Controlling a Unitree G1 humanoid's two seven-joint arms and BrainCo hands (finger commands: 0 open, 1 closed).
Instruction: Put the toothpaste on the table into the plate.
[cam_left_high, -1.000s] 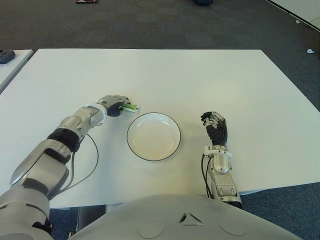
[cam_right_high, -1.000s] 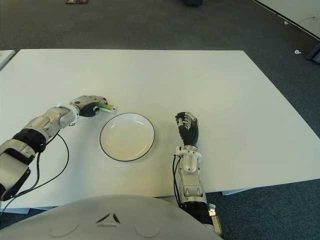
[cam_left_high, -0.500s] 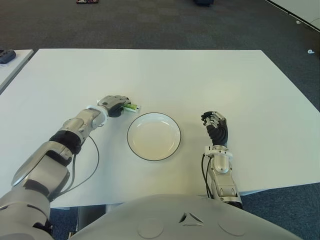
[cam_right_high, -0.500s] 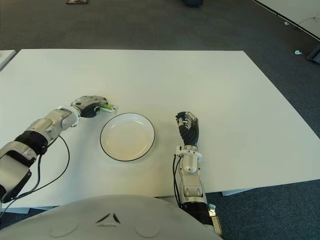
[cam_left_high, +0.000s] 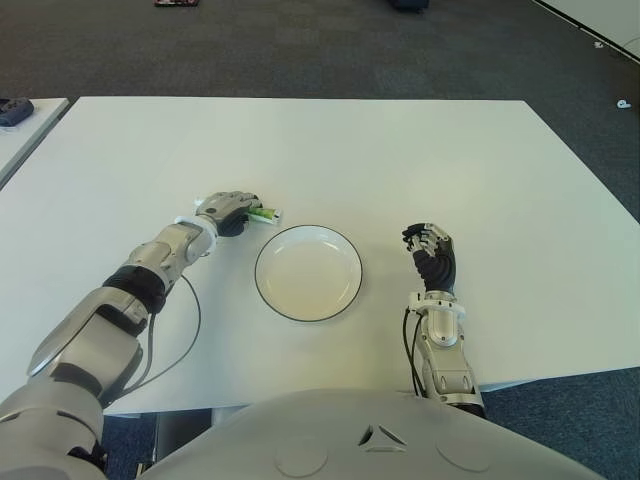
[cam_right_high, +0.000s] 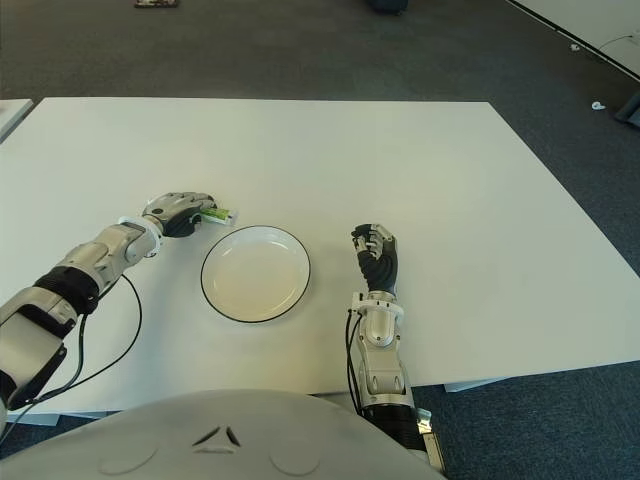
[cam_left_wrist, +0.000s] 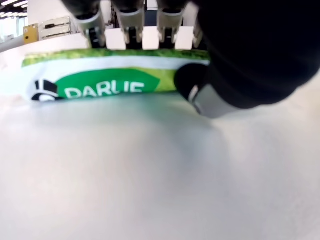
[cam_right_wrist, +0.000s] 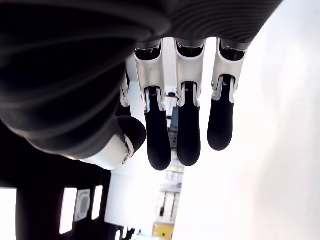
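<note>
Plate (cam_left_high: 308, 272) holds nothing; left hand (cam_left_high: 229, 210) is around the toothpaste (cam_left_high: 264, 213).

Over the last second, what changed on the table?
Very little. The left hand stays at the toothpaste beside the plate, fingers curled over the tube, which lies on the table in the same spot; only the forearm has shifted slightly. The plate and the right hand, to the plate's right, have not moved.
</note>
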